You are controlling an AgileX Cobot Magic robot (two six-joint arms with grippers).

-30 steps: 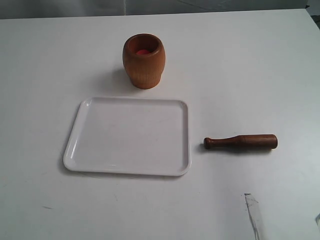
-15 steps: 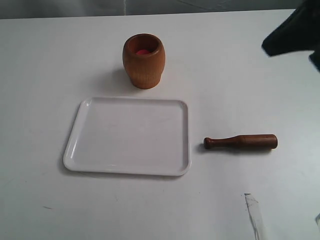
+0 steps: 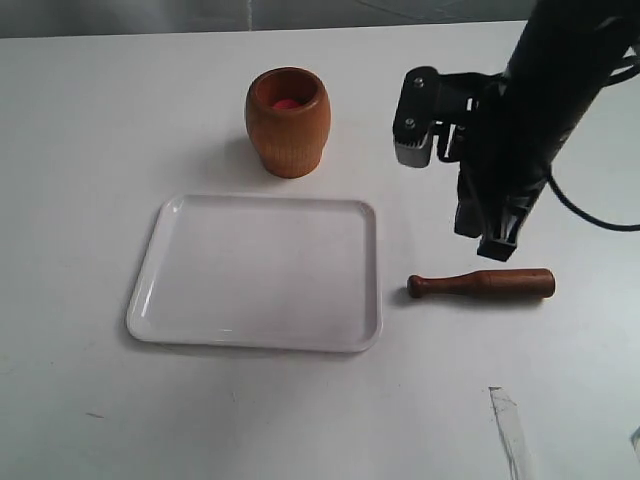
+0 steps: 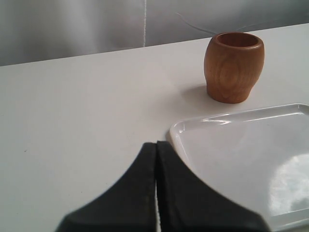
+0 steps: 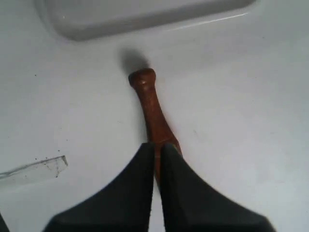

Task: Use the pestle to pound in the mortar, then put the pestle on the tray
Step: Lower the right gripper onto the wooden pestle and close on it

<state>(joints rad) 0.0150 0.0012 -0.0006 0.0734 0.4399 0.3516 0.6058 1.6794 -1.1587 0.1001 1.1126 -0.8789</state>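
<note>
The right fingers (image 5: 135, 188), pressed together, hover above the thick end of the pestle (image 3: 482, 284), which lies on the tabletop (image 3: 100, 120) just right of the tray (image 3: 372, 270). The mortar (image 3: 288, 125) stands upright behind the tray. The left fingers (image 4: 130, 198) are likewise together.

The black right arm (image 3: 545, 90) slants steeply down from the upper right of the exterior view, with the right claw (image 3: 497, 238) pointing downward at its tip. Its two fingers are pressed together and grip nothing. The left claw (image 4: 156, 145) is also closed, finger flat against finger.
</note>
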